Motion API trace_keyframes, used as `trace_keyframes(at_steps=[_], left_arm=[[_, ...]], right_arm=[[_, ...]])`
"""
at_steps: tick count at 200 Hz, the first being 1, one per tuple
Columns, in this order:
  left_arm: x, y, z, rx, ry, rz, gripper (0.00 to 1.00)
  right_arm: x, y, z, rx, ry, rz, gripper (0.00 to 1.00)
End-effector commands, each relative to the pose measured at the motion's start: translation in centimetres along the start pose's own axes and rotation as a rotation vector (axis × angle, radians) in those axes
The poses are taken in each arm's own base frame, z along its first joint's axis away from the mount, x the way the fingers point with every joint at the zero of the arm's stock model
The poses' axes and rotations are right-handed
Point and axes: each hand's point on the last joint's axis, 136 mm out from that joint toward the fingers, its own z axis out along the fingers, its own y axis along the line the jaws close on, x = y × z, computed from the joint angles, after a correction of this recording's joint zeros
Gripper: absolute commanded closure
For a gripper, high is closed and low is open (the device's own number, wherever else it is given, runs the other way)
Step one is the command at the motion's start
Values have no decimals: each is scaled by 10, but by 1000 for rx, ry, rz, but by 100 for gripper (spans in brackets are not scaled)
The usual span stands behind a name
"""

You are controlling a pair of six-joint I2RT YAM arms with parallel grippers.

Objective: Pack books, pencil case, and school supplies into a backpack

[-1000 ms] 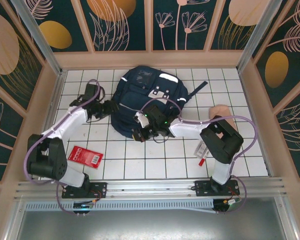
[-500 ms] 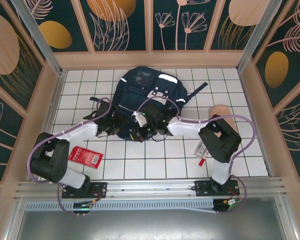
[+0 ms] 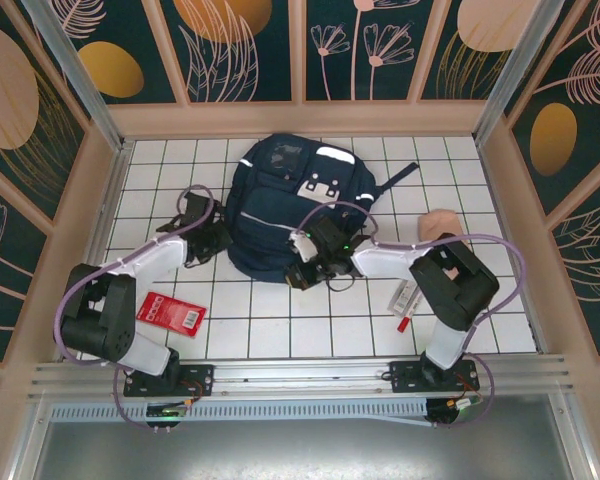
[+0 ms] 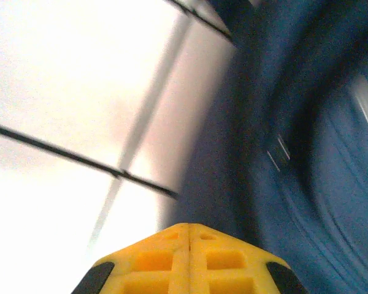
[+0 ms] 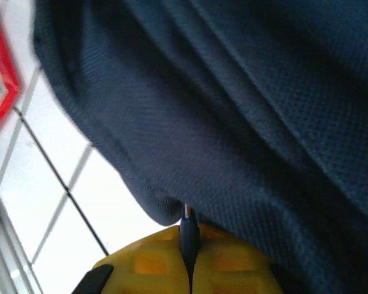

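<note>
- Backpack lies flat mid-table with its white-grey patch facing up and one strap trailing out at 2 o'clock.
- Your left gripper sits at the backpack's 8 o'clock edge.
- In the left wrist view its fingers are pressed flat together with nothing between them. Navy fabric is just beside them at 3 o'clock, but it's blurred.
- Your right gripper is at the backpack's 6 o'clock edge.
- In the right wrist view its fingers are nipped tight on a thin dark tab at the bag's hem. I can't tell you whether it's a zip pull or a fold of fabric.
- Booklet lies flat on the tiles at 7 o'clock of the backpack, apart from it and next to the left arm.
- Pencil case is at 3 o'clock of the backpack, well apart, with the right arm partly in front of it.
- Packet and pen lie at 4 o'clock of the backpack, just beside the right arm's elbow. The pen is at the packet's 6 o'clock end.
</note>
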Motion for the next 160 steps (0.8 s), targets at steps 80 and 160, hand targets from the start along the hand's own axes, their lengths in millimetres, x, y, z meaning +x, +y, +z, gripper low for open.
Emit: trace_keyframes(at_steps=[80,160], left_arm=[[-29,-10,-2,8,127,143,64],[69,-51,-40,212,315,53,51]], right_arm=[[-35,10,12,28,-70,15,100],[-66,57,33,-137,-92,-90,100]])
